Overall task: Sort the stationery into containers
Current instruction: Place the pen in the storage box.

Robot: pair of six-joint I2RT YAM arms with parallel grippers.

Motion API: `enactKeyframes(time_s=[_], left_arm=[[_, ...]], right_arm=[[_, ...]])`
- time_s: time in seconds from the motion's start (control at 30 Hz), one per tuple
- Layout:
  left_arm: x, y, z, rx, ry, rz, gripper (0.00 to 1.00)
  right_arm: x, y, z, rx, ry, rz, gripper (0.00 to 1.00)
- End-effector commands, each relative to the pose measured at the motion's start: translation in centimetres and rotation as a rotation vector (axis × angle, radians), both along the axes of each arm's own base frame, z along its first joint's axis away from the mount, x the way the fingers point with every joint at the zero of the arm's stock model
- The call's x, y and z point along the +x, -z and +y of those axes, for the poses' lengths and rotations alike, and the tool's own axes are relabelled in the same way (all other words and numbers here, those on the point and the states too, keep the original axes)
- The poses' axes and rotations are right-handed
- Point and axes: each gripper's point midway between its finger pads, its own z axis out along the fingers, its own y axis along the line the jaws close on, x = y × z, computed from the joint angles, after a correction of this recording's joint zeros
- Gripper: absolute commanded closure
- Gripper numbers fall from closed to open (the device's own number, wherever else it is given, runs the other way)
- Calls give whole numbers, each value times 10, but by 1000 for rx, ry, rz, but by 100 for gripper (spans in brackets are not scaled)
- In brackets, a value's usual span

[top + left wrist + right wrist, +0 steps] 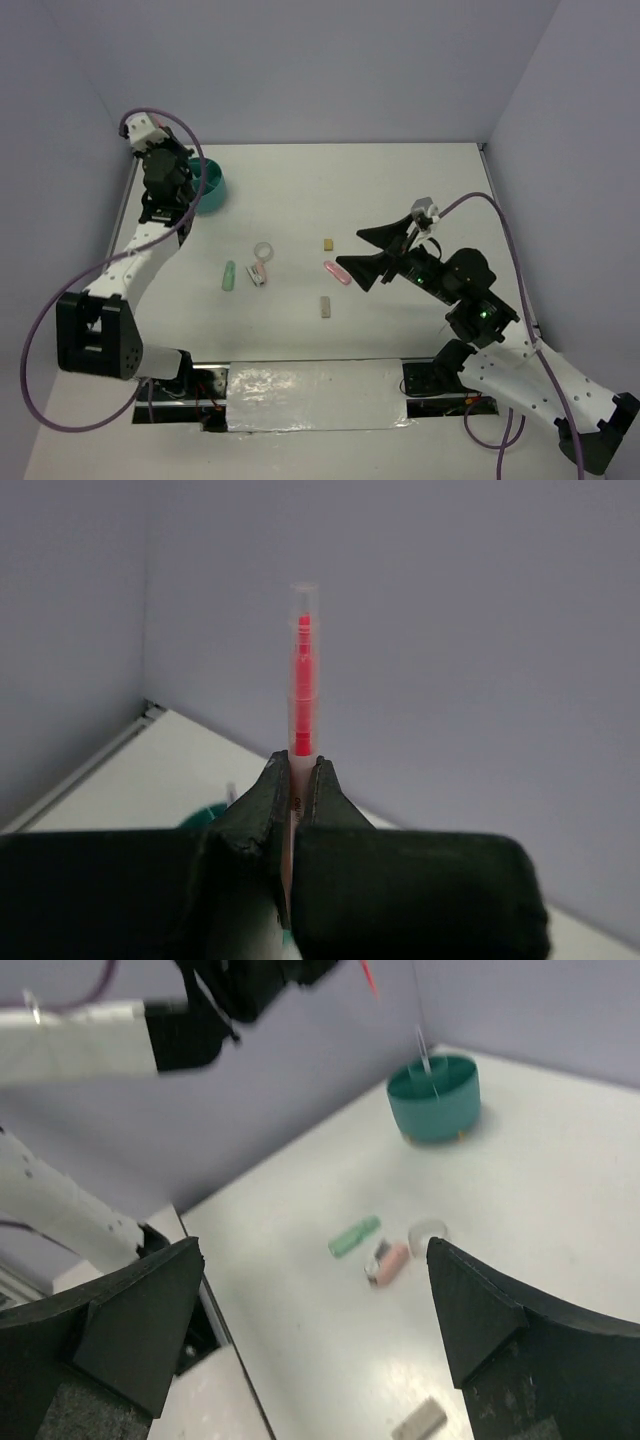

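My left gripper (297, 770) is shut on a thin pink pen (303, 690), which sticks out past the fingertips. In the top view this gripper (178, 195) hangs beside the round teal cup (212, 190). The cup (435, 1100) has a thin pen standing in it. My right gripper (372, 252) is open and empty above the table, next to a pink oblong piece (337, 272). Through its jaws (314, 1246) I see a green piece (354, 1237), a pink piece (390, 1262), a clear ring (428, 1230) and a tan block (418, 1420).
A second tan block (328, 243) lies at mid-table, and the first lies nearer the front. The green piece (228, 275), pink piece (260, 272) and ring (264, 250) sit left of centre. Purple walls close in the table on three sides.
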Motion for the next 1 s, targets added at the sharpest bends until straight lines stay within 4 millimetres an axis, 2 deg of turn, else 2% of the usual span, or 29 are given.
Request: enactKeyframes(time_s=[0.0,0.03,0.07,0.1,0.13,0.17,0.27,0.33,0.37,0.4,0.47,0.6,0.87,0.97], left_arm=[[28,-44,43,-43,-108,-183,100],[35,-44,57,-48,-115,-197,100],[44,-53,56,-44,-84,-224,100],[58,-42,54,-44,-64,-207,100],[62,-41,70,-43,-81,-212,100],[68,-46,69,-37,-59,-230,100],[90,-19,69,-28,-25,-207,97],[99,-16,64,-29,31,-230,96],[107,-3,62,-31,52,-214,97],[111,-2,57,-28,87,-224,97],[117,16,54,-31,105,-199,98],[119,37,54,-30,114,-186,96],[109,72,56,-51,113,-159,96],[110,85,55,-58,127,-140,96]], right_arm=[[4,10,-4,-12,31,-2,0],[6,17,-3,-27,32,3,0],[7,19,-3,-43,37,-6,0],[10,23,-1,-59,40,-1,0],[11,25,0,-75,37,2,0],[14,29,2,-99,36,3,0],[17,35,7,-131,23,7,0],[17,35,8,-135,14,-2,0],[19,38,9,-142,17,0,0],[20,41,10,-148,19,2,0],[26,47,11,-173,27,8,0],[29,50,12,-174,25,16,0],[27,51,12,-162,2,6,0],[25,50,11,-160,-2,1,0]])
